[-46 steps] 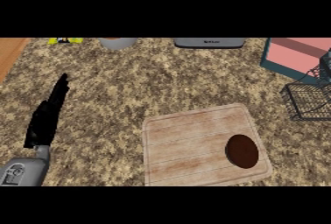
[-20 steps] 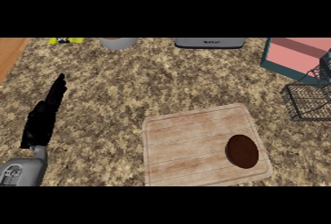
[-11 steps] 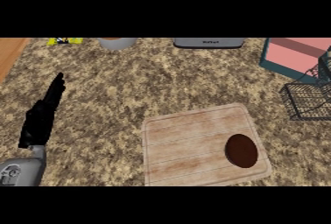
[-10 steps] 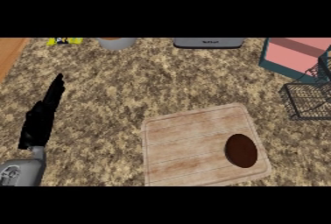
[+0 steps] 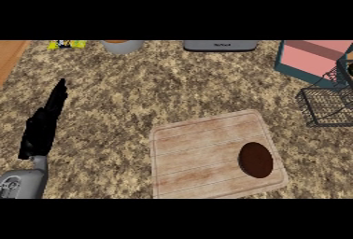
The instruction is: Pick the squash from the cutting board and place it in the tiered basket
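Nothing much had changed: the left robot hand (image 5: pixel 43 126), open and empty at nine o'clock, had barely shifted; the squash (image 5: pixel 256 159) remained unpicked.

Squash (image 5: pixel 256 159): dark brown oval, lying flat, long axis running roughly 12 to 6 o'clock. Rests on pale wooden cutting board (image 5: pixel 200 154), toward the board's 4 o'clock corner, just inside its right edge. Board a rounded rectangle, slightly skewed on the counter. Tiered basket (image 5: pixel 329 106): dark wire mesh, well apart at about 2 o'clock from the squash, partly cut off by right edge.
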